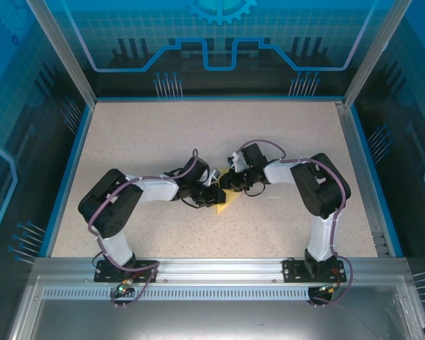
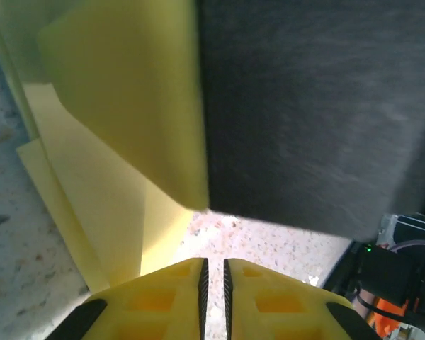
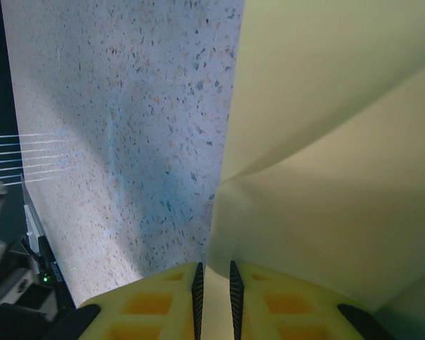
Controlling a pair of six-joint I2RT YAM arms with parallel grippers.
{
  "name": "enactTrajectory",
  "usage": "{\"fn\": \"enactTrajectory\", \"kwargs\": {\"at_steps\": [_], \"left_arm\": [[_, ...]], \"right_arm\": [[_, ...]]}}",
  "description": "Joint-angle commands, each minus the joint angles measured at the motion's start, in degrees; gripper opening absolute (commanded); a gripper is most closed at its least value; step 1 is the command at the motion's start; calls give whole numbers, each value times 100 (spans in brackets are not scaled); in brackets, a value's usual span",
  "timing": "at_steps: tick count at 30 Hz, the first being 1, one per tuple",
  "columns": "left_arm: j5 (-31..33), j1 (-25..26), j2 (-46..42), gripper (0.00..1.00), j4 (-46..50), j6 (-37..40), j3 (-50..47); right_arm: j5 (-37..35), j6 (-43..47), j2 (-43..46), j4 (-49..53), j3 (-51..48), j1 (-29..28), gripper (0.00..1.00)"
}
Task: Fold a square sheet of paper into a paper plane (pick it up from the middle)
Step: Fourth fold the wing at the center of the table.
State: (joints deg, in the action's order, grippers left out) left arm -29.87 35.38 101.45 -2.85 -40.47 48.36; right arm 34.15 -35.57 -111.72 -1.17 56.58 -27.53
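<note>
Right, starting at the right gripper (image 3: pixel 214 269): its yellow fingers (image 3: pixel 156 301) are drawn in to a narrow slit, and the pale yellow sheet (image 3: pixel 340 177) runs straight down into that slit, but I read it as not yet clamped on the sheet. From that wrist the paper takes up the right half of my view, with a soft crease slanting across it. The speckled table (image 3: pixel 127 106) lies to its left.

The left gripper (image 2: pixel 213 268) is likewise nearly closed, its ribbed inner faces a thin line apart. The sheet comes down to the outer side of the finger on the left of that view, but I cannot tell whether any of it sits in the slit. Ahead of those fingers I see the paper in layers — one flap over another, with a folded edge along the far left. Just beside it on the right is a dark, blurred mass (image 2: pixel 304 106) that meets the flap's edge.

From the top camera, the two grippers meet near the middle of the table, tips close together, with the sheet (image 1: pixel 227 203) between and just below them — a yellow corner pokes out towards the near side. Each arm reaches inward from its base on the rail (image 1: pixel 219 269) at the near edge, and blue walls (image 1: pixel 219 42) ring the table.
</note>
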Motion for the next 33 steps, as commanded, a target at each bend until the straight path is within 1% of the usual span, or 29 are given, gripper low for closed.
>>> {"fn": "enactTrajectory", "kwargs": {"at_steps": [1, 6, 11, 16, 20, 25, 29, 33], "left_arm": [[402, 29, 168, 16, -65, -66, 160], [718, 40, 322, 13, 110, 44, 113], [646, 82, 396, 11, 83, 74, -244], [707, 117, 418, 5, -65, -31, -760], [837, 117, 516, 0, -40, -61, -902], [886, 117, 594, 0, -159, -156, -937], [869, 114, 622, 0, -216, -173, -961], [851, 118, 614, 0, -216, -181, -926]], "right_arm": [[-605, 46, -474, 627, -307, 45, 21], [-577, 42, -469, 635, -299, 46, 21], [-523, 16, -410, 631, -262, 54, 21], [-369, 33, -206, 706, -52, 87, 22], [-211, 152, 178, 824, 159, 248, 22], [-89, 363, 740, 1030, 209, 428, 21], [30, 321, 967, 925, -30, 355, 18], [119, 182, 868, 672, -173, 110, 15]]}}
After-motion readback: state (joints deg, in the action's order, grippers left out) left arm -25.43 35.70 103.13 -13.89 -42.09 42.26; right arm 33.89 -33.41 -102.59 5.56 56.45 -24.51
